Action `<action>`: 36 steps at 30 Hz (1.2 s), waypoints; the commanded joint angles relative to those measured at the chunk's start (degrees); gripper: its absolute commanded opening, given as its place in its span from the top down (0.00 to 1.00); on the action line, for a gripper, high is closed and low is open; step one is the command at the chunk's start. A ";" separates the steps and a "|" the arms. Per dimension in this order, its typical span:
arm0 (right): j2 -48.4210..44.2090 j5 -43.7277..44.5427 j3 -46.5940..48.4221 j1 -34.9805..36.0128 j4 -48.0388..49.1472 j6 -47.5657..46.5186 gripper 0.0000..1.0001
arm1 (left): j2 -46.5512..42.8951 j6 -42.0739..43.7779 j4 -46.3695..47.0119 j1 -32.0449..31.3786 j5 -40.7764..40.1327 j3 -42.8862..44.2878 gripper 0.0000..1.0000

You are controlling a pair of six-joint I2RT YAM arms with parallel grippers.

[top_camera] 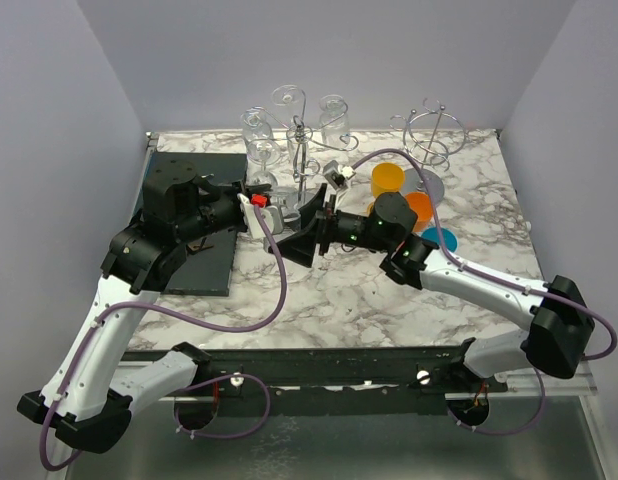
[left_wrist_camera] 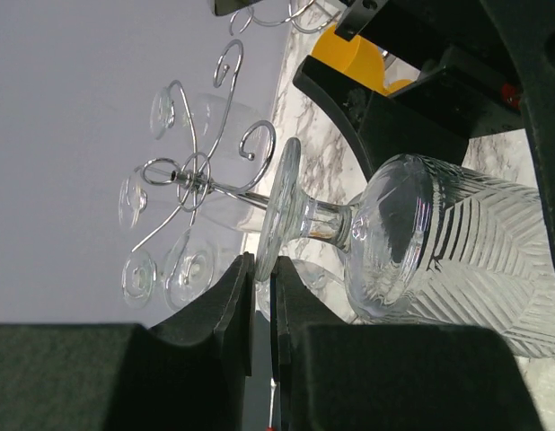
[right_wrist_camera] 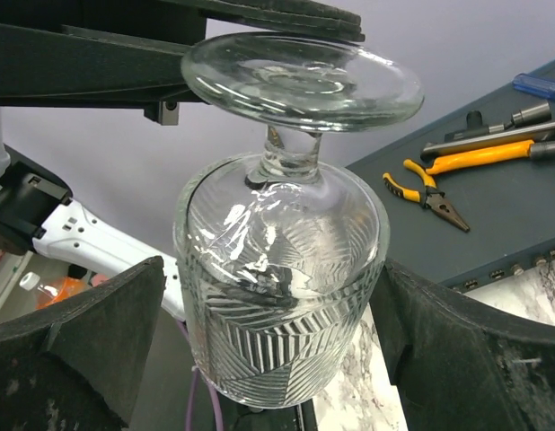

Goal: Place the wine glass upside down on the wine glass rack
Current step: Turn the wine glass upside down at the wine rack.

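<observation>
Your surface (top_camera: 389, 300) is white marble with grey veining, closed in by plain pale lilac walls (top_camera: 49, 120) on the left, back and right. A dark mat (top_camera: 204, 260) covers its left part, and the right wrist view shows yellow-handled pliers (right_wrist_camera: 430, 184) and a few other hand tools lying on it. At the back centre stands the wine glass rack (top_camera: 302, 140), chrome wire with curled hooks, with several clear glasses (top_camera: 257, 130) hanging from it. A second wire rack (top_camera: 434, 135) stands at the back right. In front of that rack lie a yellow disc (top_camera: 387, 179), an orange disc (top_camera: 419, 205) and a blue disc (top_camera: 439, 240); from above you cannot tell whether they are cups or coasters.

The wine glass (right_wrist_camera: 277, 296) is off the surface, just on the near side of the wine glass rack and between your two grippers, with its bowl down and its foot up. It is clear, with a short stem, a wide flat foot and a stout bowl. The bowl's wall is cut with a slanting herringbone pattern toward the mouth.

Your left gripper (left_wrist_camera: 262, 269) has its fingers (left_wrist_camera: 233, 314) drawn narrow, pinching the rim of the foot between them. Your right gripper (right_wrist_camera: 268, 269) stands with its fingers (right_wrist_camera: 89, 341) wide, one on either side of the bowl. Whether they actually touch the glass is hard to tell from here.
</observation>
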 commanded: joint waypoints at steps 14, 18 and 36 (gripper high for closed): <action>3.36 0.42 -2.65 0.79 14.16 5.89 0.34 | -1.87 -0.66 4.56 -0.08 0.37 0.98 1.00; 2.94 -0.32 -3.34 0.78 13.57 5.37 0.58 | -2.15 -0.08 4.95 -0.12 0.08 0.72 1.00; -8.32 15.03 -8.73 -0.08 2.98 -20.49 0.66 | -6.31 -5.31 4.68 -0.07 -1.72 -2.96 0.15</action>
